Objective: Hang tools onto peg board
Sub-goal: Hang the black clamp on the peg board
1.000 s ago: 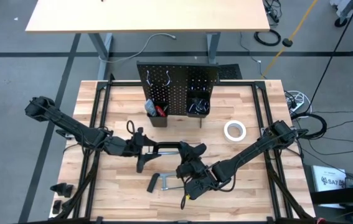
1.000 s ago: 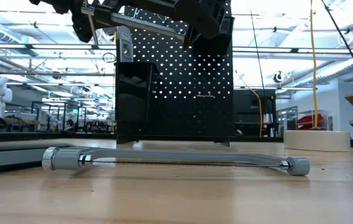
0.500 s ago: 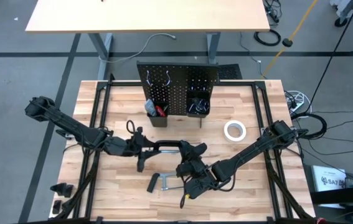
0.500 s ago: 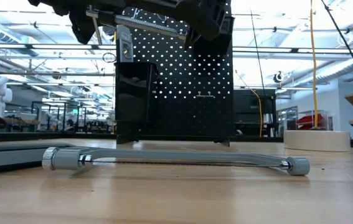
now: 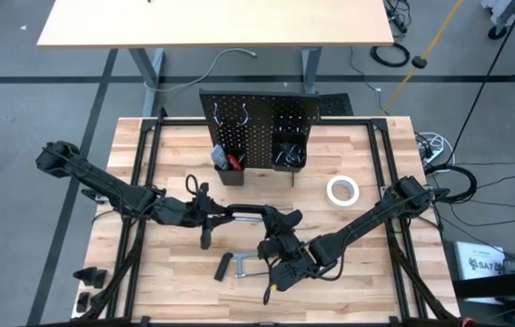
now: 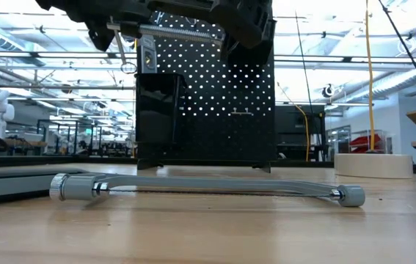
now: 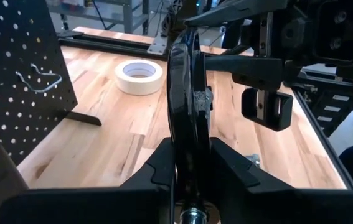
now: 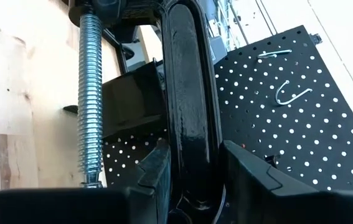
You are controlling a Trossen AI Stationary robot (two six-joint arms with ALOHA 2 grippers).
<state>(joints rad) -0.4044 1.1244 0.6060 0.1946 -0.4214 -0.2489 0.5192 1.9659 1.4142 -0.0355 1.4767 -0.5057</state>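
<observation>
Table: light wood butcher-block top [image 5: 366, 163], black frame rails along the sides, grey floor all round
Room: second tan table [image 5: 212, 23] behind, bright open lab with ceiling lights past the board
Peg board [image 5: 259, 118]: upright at the back middle, black, perforated, hooks plus two bins
C-clamp [image 5: 243, 214]: black frame, silver screw, up off the table in front of the board, between both arms
Left gripper [image 7: 192, 177]: fingers pinched on the C-clamp frame
Right gripper [image 8: 188, 171]: clamped on the other end
Hacksaw [image 6: 208, 187]: grey, flat near the front edge
Tape roll [image 5: 341, 191]: white, lying right of the board
</observation>
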